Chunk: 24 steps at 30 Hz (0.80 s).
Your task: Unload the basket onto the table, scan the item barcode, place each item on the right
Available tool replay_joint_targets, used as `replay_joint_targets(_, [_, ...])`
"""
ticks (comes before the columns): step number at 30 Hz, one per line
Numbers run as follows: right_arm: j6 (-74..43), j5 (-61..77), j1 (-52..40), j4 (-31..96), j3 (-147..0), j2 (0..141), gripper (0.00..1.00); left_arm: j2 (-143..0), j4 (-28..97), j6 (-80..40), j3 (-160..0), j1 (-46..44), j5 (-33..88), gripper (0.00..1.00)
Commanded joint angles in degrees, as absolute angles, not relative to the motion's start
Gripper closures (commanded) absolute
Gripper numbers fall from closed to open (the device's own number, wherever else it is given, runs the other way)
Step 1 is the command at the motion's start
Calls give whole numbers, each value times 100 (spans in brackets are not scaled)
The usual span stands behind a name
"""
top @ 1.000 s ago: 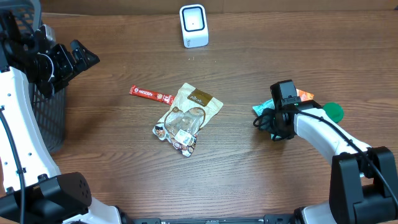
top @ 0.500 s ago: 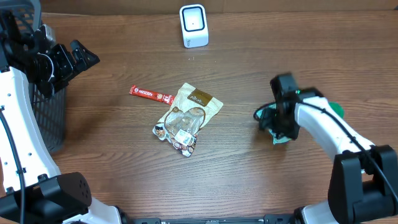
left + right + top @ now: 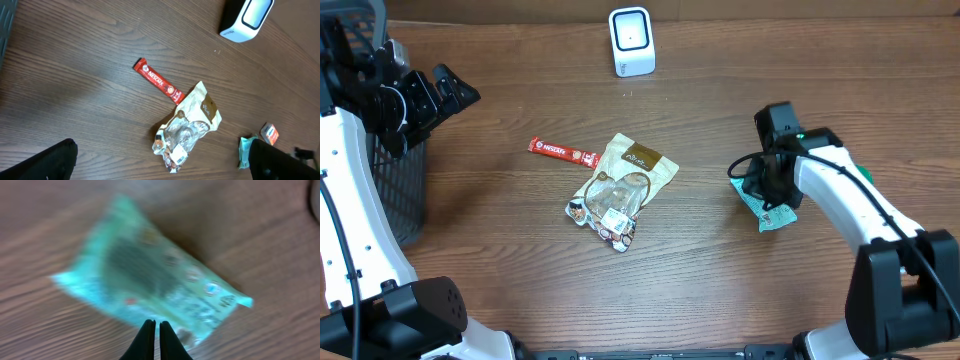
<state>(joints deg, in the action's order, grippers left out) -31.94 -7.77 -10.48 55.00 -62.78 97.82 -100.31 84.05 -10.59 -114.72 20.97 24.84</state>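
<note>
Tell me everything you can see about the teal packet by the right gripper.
The teal packet is a flat, crinkly plastic-looking pouch with small printed marks, blurred in the wrist view. It shows diagonal against the wooden table, partly under the right gripper, whose shut fingertips meet its edge; whether they pinch it is unclear.

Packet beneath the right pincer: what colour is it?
The packet is teal, with small printed marks. It shows best in the right wrist view, though blurred.
</note>
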Motion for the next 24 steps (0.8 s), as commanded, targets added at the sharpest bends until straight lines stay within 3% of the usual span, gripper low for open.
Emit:
replay_joint_targets(1, [-3599, -1260, -1011, 5339, -5944, 9915, 93, -10038, 8396, -1096, -11458, 2060, 2486, 0])
replay_joint_targets(6, [-3411, -980, -1035, 4956, -5612, 9915, 93, -10038, 8399, -1096, -11458, 2060, 2486, 0])
replay_joint_targets(13, [-1850, 255, -1310, 4368, -5537, 9915, 93, -10038, 8399, -1096, -11458, 2060, 2486, 1])
replay_joint_targets(20, [-958, 154, -2078, 4209, -5537, 9915, 91, -10038, 8396, -1094, -11458, 2060, 2488, 0])
replay_joint_targets(24, [-1251, -30, -2283, 4375, -5782, 9898, 91, -10040, 8399, -1096, -11458, 2060, 2486, 0])
